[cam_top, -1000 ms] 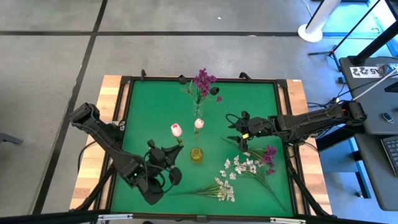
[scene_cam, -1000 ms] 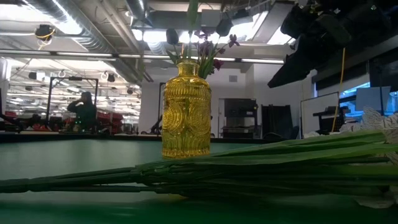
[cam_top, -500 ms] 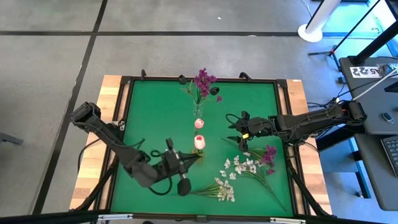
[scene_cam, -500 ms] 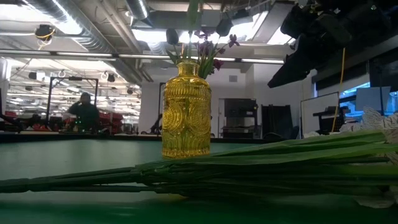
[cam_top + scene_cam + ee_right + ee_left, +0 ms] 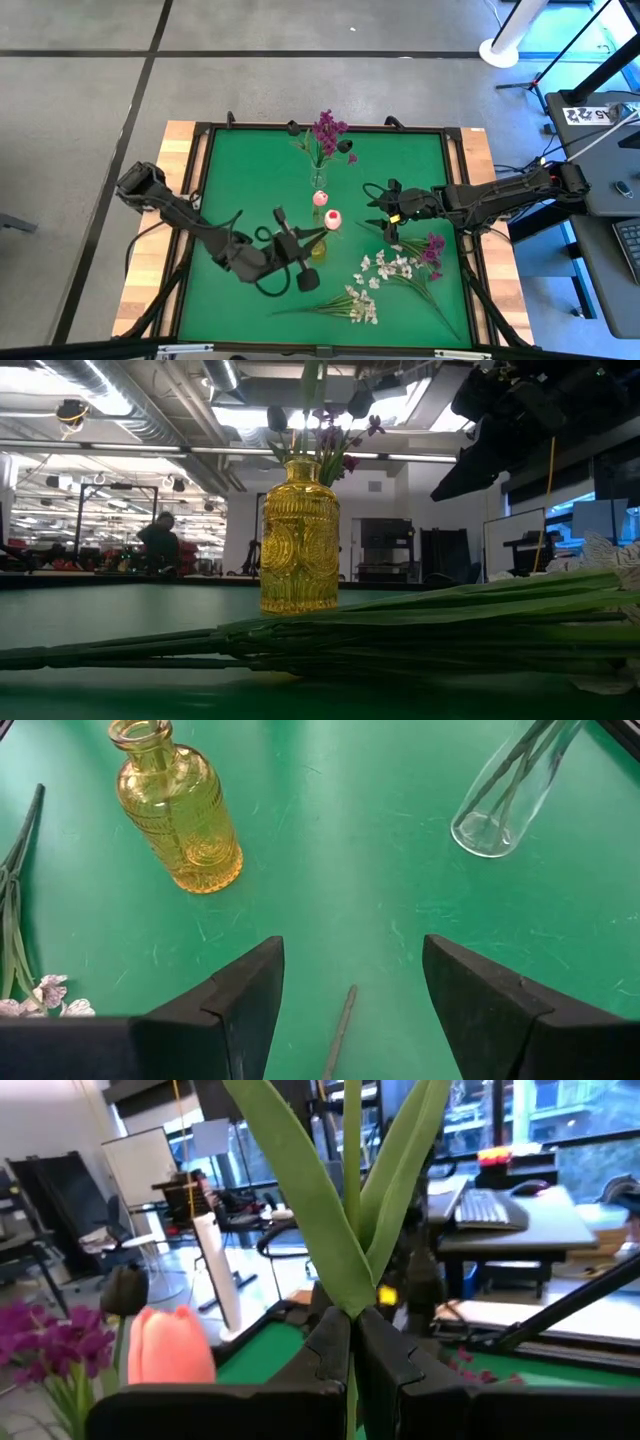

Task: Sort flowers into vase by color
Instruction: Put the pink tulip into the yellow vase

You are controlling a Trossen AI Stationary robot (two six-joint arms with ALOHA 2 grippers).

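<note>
1. Pink tulip (image 5: 333, 219) pinched by its stem in left gripper (image 5: 296, 238), beside yellow vase (image 5: 316, 248).
2. Purple flowers (image 5: 326, 132) already in clear vase (image 5: 318, 178).
3. White flowers (image 5: 385, 268) lying flat, below part-open right gripper (image 5: 378, 213), left to sort.

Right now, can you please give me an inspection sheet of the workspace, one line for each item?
Surface: green mat in a dark frame, on a wooden table.
Job's things: purple flowers stand in the clear vase; yellow vase is upright with one pink tulip in it; white sprays and a purple stem lie on the mat.
Clutter: nothing seen.
Hands: left hand is shut on a tulip stem, its bud near the yellow vase; right hand is open above the mat.
Cables: some run by the right arm's base.
Surroundings: a person far behind; desks, grey floor.
</note>
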